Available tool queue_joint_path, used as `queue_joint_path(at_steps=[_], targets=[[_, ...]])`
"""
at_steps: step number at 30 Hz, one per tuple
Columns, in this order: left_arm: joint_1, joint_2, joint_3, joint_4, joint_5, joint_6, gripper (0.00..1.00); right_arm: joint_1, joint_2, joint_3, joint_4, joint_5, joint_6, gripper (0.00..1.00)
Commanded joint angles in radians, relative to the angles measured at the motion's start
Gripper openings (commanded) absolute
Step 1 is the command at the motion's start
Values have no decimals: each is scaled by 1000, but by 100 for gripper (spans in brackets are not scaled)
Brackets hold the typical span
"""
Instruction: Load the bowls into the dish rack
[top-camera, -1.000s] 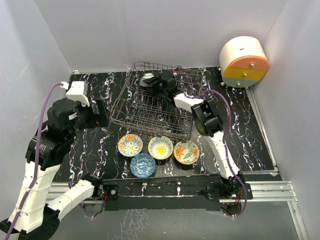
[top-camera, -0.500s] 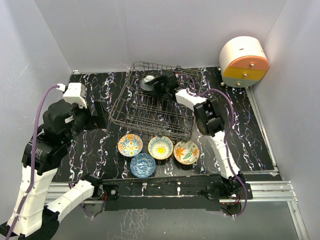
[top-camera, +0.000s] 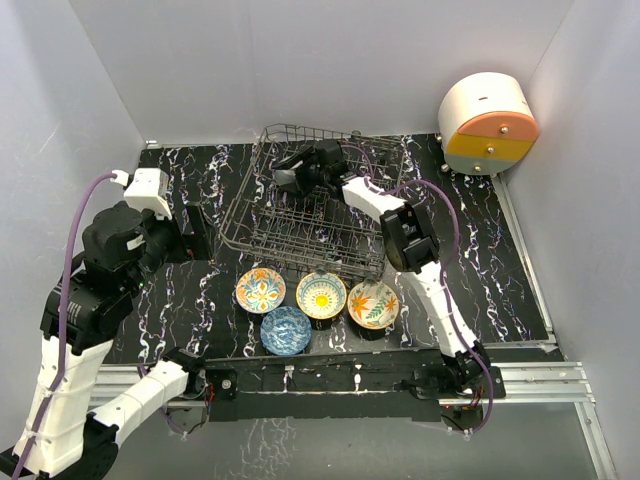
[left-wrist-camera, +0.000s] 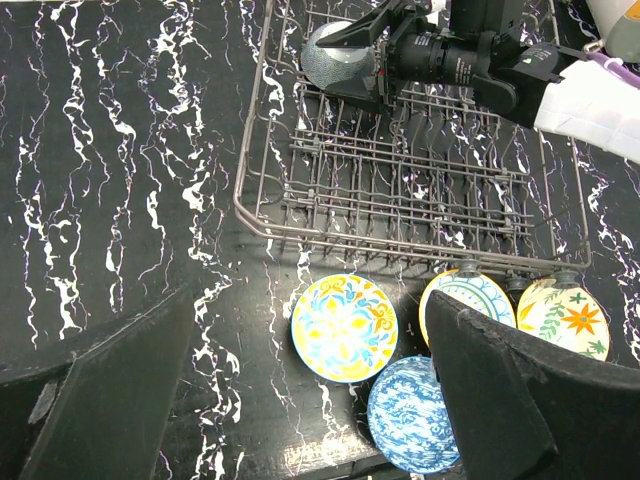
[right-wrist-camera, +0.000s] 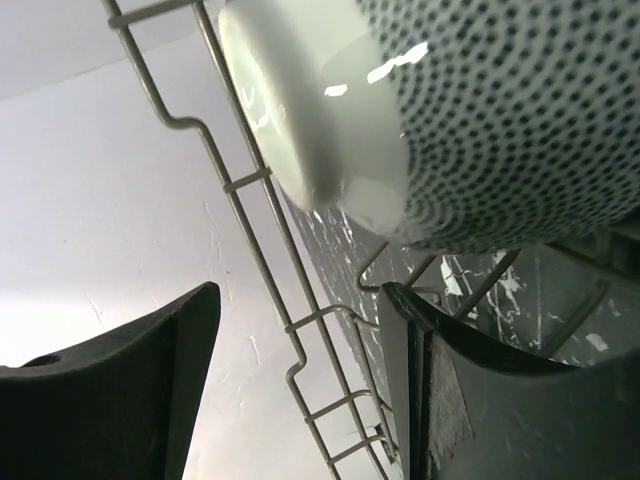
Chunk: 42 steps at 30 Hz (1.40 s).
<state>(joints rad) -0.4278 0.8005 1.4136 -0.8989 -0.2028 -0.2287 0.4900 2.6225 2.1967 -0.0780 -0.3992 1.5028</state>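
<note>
**Speckled bowl propped in the rack's far corner**

The glossy speckled grey bowl sits tilted against the thin wires at the 11 o'clock corner of the dark wire dish rack, its white foot ring turned outward. The right gripper hangs just beside it, jaws released and spread. The left gripper hovers at the rack's 9 o'clock, jaws parted on nothing. Four round painted bowls cluster against the 6 o'clock rail, and a broad stretch of white-veined black counter runs at 3 o'clock
</note>
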Motion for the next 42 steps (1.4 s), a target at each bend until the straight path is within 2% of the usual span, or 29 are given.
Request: queue_joint_path(at_steps=[1,9,14,17,21,25,31,34,38,42], targets=[[-3,-9,23,-4,0,4,97,11,-44,-22,74,-48,46,67],[-3,4,17,10,6,24,97,12,-118,-35,120,-70,36,67],[-3,14,22,-3,6,41,97,12,-231,-76,75,-55,-36,67],[-3,17,26,-5,11,45,97,13,-290,-77,-11,-43,-114,67],[-3,20,40,-5,1,48,97,13,-398,-91,-190,-5,-287,67],[-3,48,90,-36,3,52,97,20,-557,-116,-510,97,-529,67],[-3,82,145,-80,23,43,97,80,-905,-387,-886,361,-742,67],[-3,100,167,-104,24,33,97,150,-1054,-518,-1027,451,-747,66],[-3,108,178,-106,19,26,97,314,-1226,-679,-1194,550,-639,63],[-3,102,154,-87,25,22,97,453,-1343,-839,-1232,529,-473,58]])
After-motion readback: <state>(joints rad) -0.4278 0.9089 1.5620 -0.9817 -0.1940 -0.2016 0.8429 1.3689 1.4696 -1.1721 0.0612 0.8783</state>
